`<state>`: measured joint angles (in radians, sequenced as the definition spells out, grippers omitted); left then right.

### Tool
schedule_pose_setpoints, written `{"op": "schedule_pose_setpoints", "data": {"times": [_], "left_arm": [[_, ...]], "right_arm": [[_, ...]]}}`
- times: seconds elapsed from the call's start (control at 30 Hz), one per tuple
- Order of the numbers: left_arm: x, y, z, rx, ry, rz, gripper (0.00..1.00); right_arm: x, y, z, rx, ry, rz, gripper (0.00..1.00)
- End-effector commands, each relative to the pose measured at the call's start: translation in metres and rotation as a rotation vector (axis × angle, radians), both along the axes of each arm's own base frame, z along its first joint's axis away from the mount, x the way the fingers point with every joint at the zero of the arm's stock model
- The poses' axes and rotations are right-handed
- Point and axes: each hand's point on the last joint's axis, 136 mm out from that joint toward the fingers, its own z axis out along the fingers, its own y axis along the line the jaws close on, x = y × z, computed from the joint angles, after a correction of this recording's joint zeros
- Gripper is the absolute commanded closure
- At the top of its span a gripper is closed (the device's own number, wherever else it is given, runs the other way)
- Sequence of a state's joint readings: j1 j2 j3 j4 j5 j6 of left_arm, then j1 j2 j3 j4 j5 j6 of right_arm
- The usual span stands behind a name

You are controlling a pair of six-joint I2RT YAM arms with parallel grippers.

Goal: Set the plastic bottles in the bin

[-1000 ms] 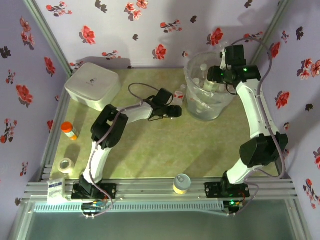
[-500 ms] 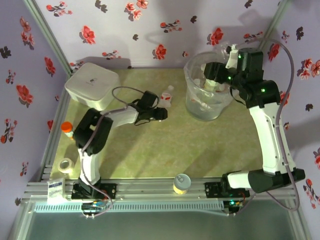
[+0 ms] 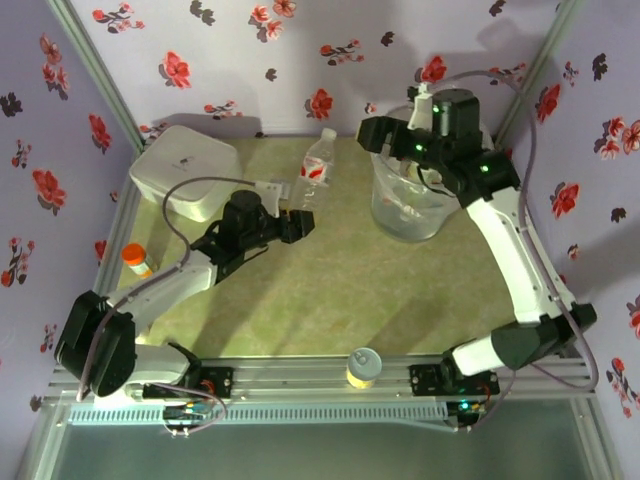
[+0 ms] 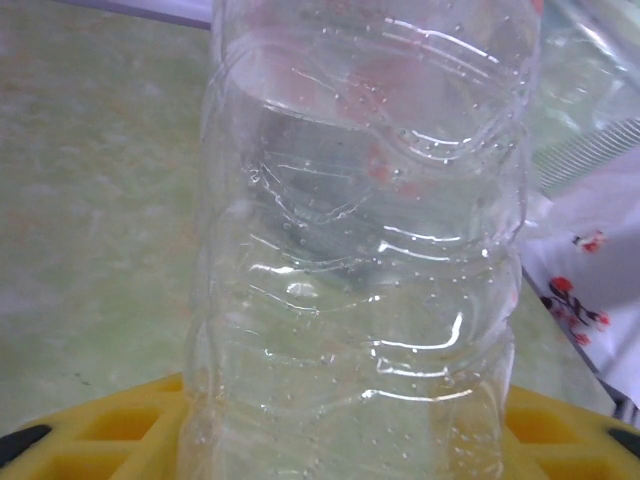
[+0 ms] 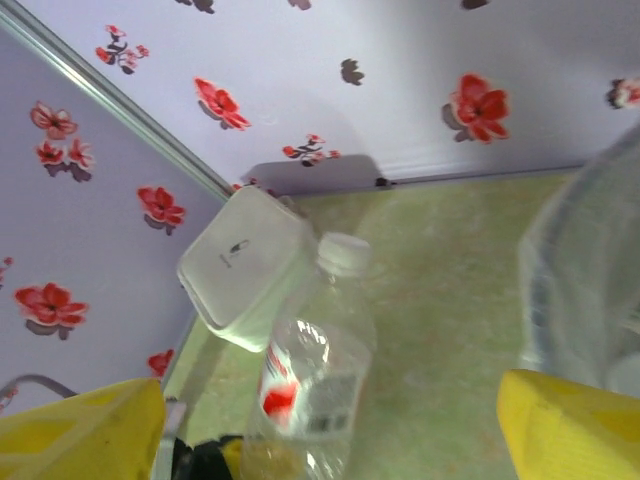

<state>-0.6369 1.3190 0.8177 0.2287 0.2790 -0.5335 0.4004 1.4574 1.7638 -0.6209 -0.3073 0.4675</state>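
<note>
Well, the left jaws clamp a red-labelled bottle low, roughly upright, presumably to clear the bin at three o'clock; right jaws hang spread, empty.

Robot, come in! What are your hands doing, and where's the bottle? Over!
Left gripper shut on red-label bottle, left of the bin. Right gripper open at bin's rim. Bottle not in yet. Right gripper sits between bottle and bin.
</note>
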Motion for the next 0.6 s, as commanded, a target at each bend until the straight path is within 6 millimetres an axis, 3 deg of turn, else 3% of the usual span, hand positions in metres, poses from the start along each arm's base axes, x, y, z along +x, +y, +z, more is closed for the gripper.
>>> {"op": "schedule_pose_setpoints", "data": {"times": [0.0, 0.3, 0.5, 0.57], "left_arm": [[-0.015, -0.014, 0.027, -0.091, -0.121, -0.118, 0.47], [-0.028, -0.011, 0.040, -0.129, -0.179, -0.155, 0.47], [-0.033, -0.007, 0.041, -0.121, -0.196, -0.159, 0.47], [-0.034, -0.005, 0.041, -0.113, -0.196, -0.159, 0.47]], "right_arm": [[0.009, 0.032, 0.004, 0.090, 0.007, 0.065, 0.10], [0.032, 0.065, -0.050, 0.013, 0.165, 0.114, 0.14], [0.032, 0.093, -0.070, -0.010, 0.226, 0.185, 0.26], [0.033, 0.096, -0.069, -0.001, 0.229, 0.194, 0.36]]}}
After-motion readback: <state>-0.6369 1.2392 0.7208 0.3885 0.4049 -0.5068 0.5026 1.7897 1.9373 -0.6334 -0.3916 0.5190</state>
